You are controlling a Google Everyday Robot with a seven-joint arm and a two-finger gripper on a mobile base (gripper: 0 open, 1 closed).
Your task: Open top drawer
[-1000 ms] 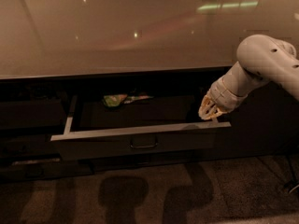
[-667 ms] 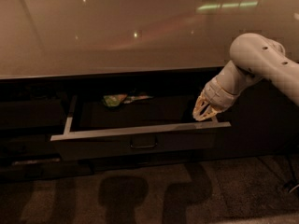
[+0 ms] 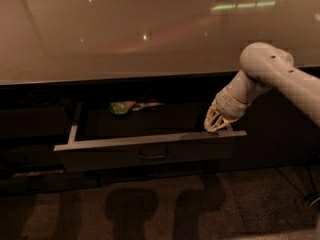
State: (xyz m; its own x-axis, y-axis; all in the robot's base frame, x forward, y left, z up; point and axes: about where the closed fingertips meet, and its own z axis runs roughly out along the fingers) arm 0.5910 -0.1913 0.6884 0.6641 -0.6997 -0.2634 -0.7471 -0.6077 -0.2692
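Glossy beige countertop with light reflections, green packet, perhaps a snack wrapper, below its edge, well left of the gripper at right, dark speckled floor with shadows

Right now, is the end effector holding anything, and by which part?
Cannot be told: the end effector is at the front edge, right end, of the top drawer.

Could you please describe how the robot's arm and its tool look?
The arm is off-white, built of thick rounded segments, with a few small dark dots on its bulbous joint. The tool, just above the right end of the open top drawer, is pale yellowish and narrower than the arm. No loose cables show.
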